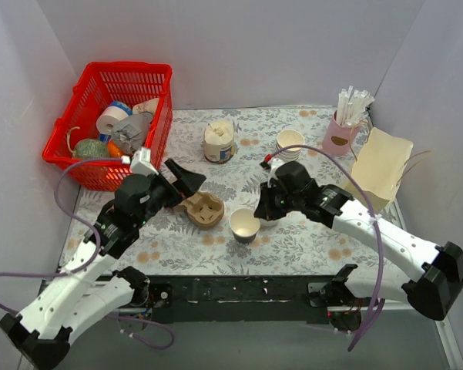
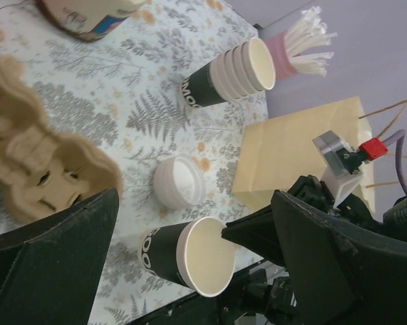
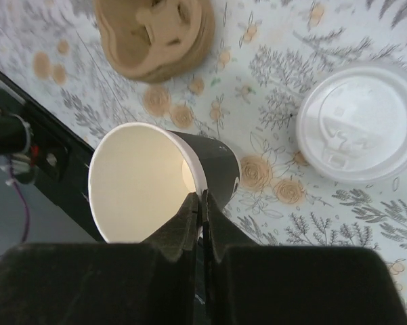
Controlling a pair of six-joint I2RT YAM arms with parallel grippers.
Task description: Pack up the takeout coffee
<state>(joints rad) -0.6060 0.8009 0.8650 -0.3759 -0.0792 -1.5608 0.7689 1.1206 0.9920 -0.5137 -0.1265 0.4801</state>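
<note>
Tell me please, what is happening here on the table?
The right gripper is shut on the rim of an open paper cup near the front edge of the table. The white lid lies on the cloth beside the cup, not on it. The left gripper is open and holds nothing, well above the cardboard cup carrier. The paper bag stands at the right, apart from both arms.

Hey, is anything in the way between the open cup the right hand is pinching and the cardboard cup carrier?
Nothing visible. Only bare tablecloth separates the cup from the carrier. The loose lid lies on the cup's other side, and the open left hand is on the carrier's far side.
</note>
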